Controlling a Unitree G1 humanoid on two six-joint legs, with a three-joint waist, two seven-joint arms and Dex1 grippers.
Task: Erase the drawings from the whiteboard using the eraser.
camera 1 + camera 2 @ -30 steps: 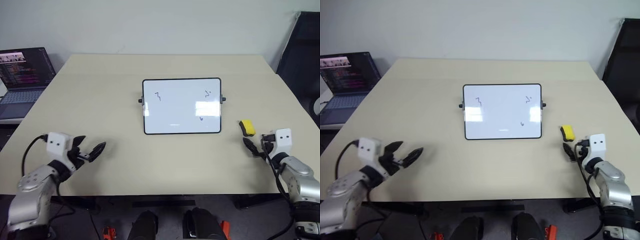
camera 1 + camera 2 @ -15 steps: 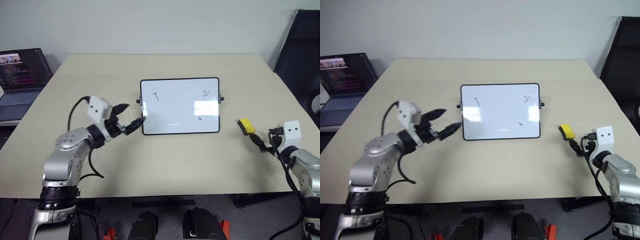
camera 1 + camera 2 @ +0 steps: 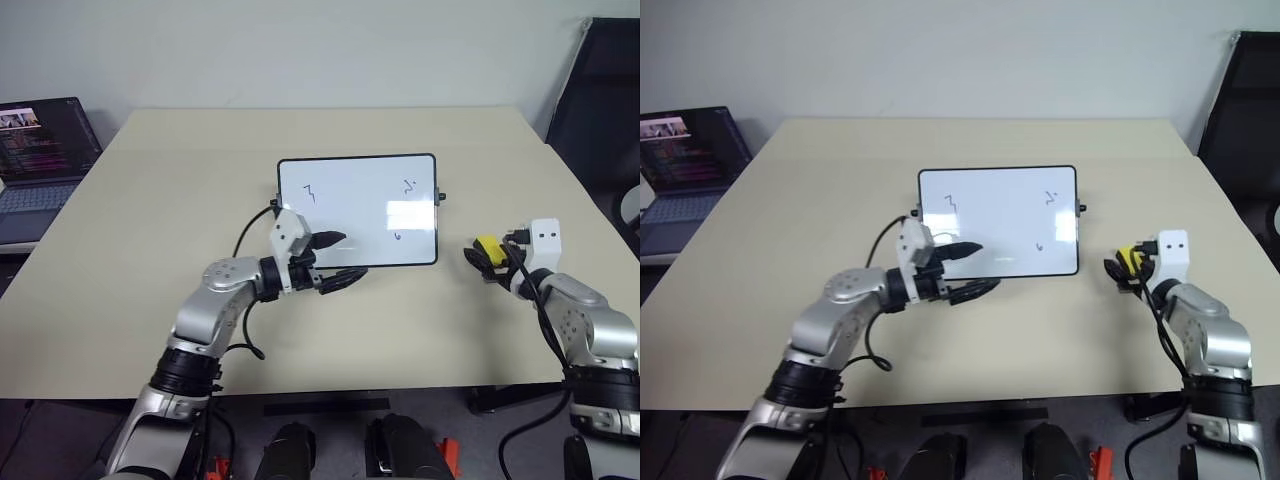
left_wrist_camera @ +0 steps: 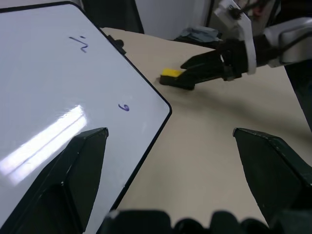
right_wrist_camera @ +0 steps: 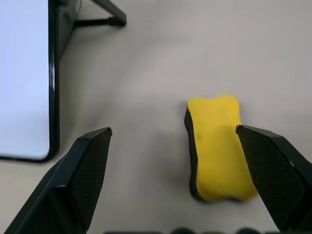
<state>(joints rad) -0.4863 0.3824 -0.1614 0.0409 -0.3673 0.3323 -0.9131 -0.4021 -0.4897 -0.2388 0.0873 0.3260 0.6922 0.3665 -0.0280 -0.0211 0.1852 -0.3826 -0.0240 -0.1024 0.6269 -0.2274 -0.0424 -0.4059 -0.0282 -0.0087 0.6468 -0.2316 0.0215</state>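
Fingers spread wide on both — right gripper (image 5: 175, 185) straddles the eraser (image 5: 218, 146) lying flat on the table (image 3: 180, 180), not gripping; left gripper (image 3: 337, 260) empty over the whiteboard's (image 3: 350, 195) near edge, drawings (image 3: 314, 192) unerased

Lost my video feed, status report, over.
Both grippers open: left gripper at whiteboard near edge, right gripper astride eraser, not gripped. Drawings unerased. Nothing in the way.

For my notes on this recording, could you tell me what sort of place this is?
Probably an office or lab: a plain beige table holds a small whiteboard, an open laptop showing code sits beside it, and a dark office chair stands by a bare wall.
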